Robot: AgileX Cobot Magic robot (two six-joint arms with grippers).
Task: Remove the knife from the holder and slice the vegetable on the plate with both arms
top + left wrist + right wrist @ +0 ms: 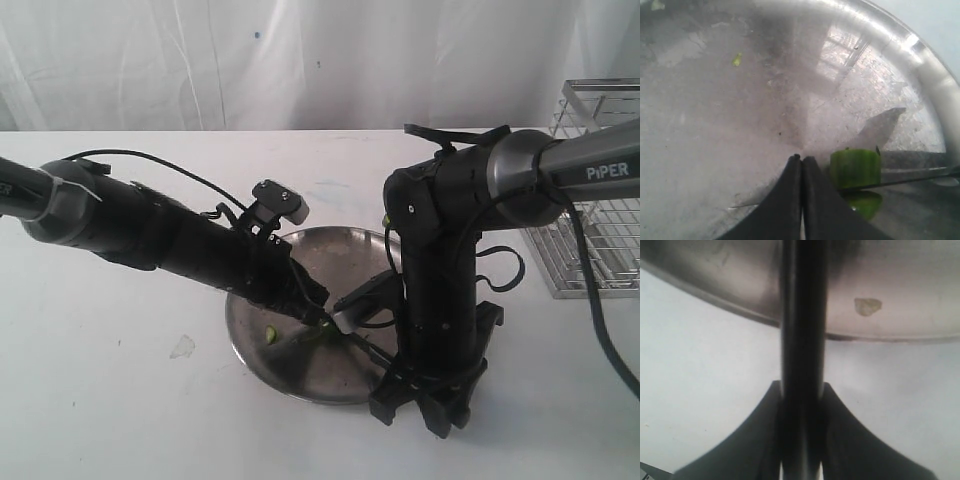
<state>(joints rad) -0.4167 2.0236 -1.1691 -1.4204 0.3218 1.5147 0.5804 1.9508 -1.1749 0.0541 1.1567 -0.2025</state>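
Green vegetable (855,167) sits on plate (927,65), just beside left gripper (801,162) (jaws shut, nothing between). Knife (801,315), handle clamped in right gripper (801,392), lays its blade crosswise over the piece.

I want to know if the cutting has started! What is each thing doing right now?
Plate: lying flat, small green bits on it.
Vegetable: on the plate, blade across it.
Knife: out of the holder, blade across the vegetable.
Holder: upright, no knife seen in it.
Left gripper: shut, empty, beside the vegetable.
Right gripper: shut on the knife.
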